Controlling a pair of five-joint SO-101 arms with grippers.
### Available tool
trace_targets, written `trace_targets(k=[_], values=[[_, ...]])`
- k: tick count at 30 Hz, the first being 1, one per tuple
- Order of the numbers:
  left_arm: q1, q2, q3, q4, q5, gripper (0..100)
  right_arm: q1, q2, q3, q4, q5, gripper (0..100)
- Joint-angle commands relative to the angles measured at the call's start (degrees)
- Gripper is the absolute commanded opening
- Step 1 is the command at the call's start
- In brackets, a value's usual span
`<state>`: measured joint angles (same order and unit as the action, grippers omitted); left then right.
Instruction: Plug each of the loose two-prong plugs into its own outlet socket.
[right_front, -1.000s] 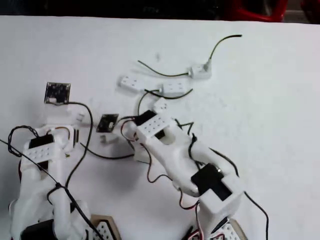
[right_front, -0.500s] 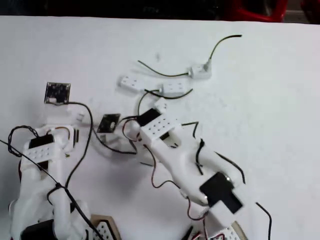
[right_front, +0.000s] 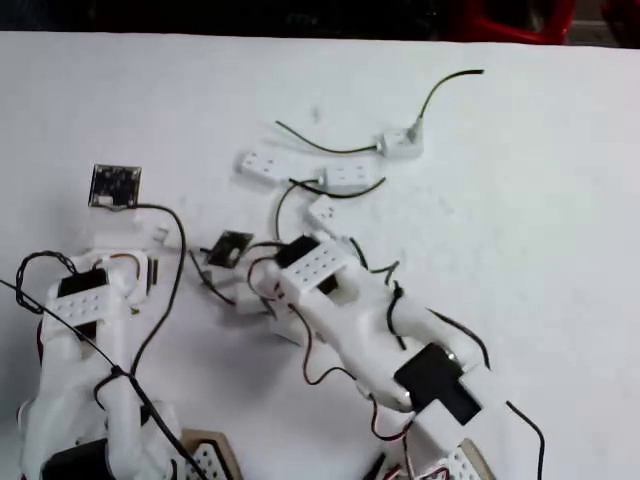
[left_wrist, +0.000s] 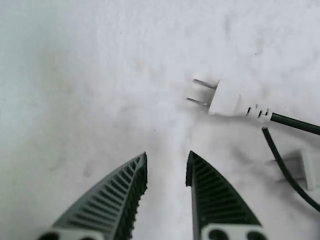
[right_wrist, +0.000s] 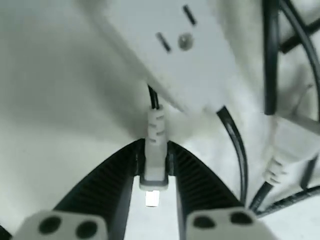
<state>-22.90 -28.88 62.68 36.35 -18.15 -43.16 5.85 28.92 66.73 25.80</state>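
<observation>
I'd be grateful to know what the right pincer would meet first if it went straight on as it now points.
Probably the white outlet socket, close ahead of the plug that the right pincer grips; their relative height is unclear.

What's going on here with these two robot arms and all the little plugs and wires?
Two robot arms are plugging loose plugs into sockets on a white table. The right arm's fingers are shut on a white plug, held close to an outlet socket but not plugged in. The left arm's fingers are open over the table, with another two-prong plug lying loose ahead of them, untouched.
</observation>
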Motion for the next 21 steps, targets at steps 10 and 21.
trace_targets(k=[10, 21], values=[[0.48, -1.98, -0.44, -1.14, 0.18, 14, -0.66, -0.22, -2.02, -0.48, -2.37, 9.6], [0.48, -1.98, -0.44, -1.14, 0.18, 14, -0.66, -0.31, -3.78, 1.45, -2.37, 7.4]])
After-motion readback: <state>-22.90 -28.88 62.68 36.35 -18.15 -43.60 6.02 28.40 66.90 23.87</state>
